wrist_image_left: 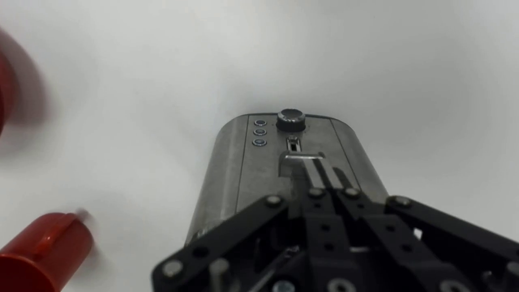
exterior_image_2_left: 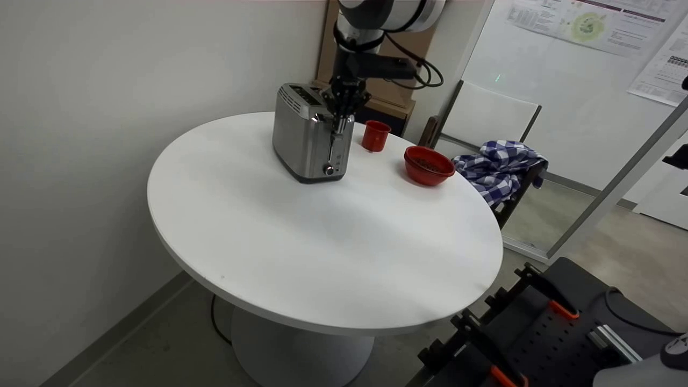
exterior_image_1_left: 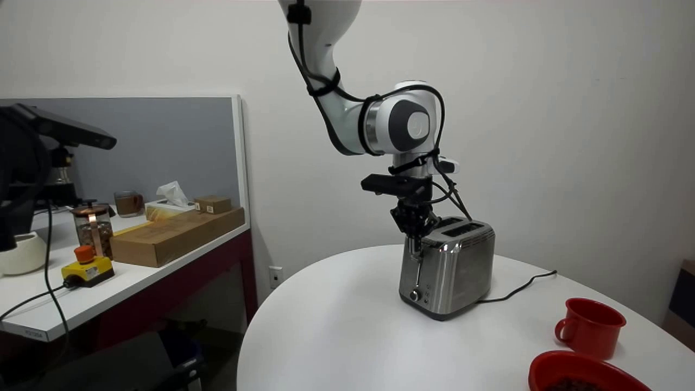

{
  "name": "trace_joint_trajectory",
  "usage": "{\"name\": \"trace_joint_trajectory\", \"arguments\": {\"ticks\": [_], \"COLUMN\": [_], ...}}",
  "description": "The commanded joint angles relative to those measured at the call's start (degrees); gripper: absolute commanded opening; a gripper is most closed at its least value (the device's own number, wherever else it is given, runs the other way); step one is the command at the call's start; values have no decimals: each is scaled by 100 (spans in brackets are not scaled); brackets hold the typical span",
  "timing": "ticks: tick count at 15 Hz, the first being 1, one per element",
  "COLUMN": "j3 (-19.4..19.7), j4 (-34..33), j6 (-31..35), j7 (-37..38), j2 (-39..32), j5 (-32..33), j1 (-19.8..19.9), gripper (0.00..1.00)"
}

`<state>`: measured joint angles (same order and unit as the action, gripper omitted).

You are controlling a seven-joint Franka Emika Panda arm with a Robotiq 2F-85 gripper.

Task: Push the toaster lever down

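Observation:
The silver toaster (exterior_image_1_left: 471, 271) stands upright on the white round table and shows in both exterior views (exterior_image_2_left: 293, 134). In the wrist view its front face (wrist_image_left: 263, 186) carries a knob, buttons and a slot. The toaster lever (wrist_image_left: 288, 165) sits on this face, with part of the slot visible below it. My gripper (wrist_image_left: 318, 161) points down and is shut, with only a thin dark gap between its fingers. Its fingertips meet the lever from above and seem to touch it. In an exterior view the gripper (exterior_image_1_left: 415, 248) partly hides the lever.
A red mug (exterior_image_1_left: 592, 328) and a red bowl (exterior_image_2_left: 429, 166) with small dark contents stand on the white table (exterior_image_2_left: 322, 258) beside the toaster. The toaster's black cord (exterior_image_1_left: 518, 289) runs over the table. A wall stands behind it.

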<state>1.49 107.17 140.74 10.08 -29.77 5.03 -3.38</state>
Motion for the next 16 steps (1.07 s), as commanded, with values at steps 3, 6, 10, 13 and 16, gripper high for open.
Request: {"name": "trace_joint_trajectory", "arguments": {"ticks": [3,6,10,13,16], "j3": [95,101,39,84,92], "j4": [-427,-465,-440,-319,-298], "j6": [101,541,613,707,624], "j7": [88,-8,-85,-102,-50], "j2": [-526,-741,-929,-1051,-1257], "j5": [2,52,-41,-27,-193], "j1": [-62,-76,-32,-5,109], "gripper": [0,0,0,0,0]}}
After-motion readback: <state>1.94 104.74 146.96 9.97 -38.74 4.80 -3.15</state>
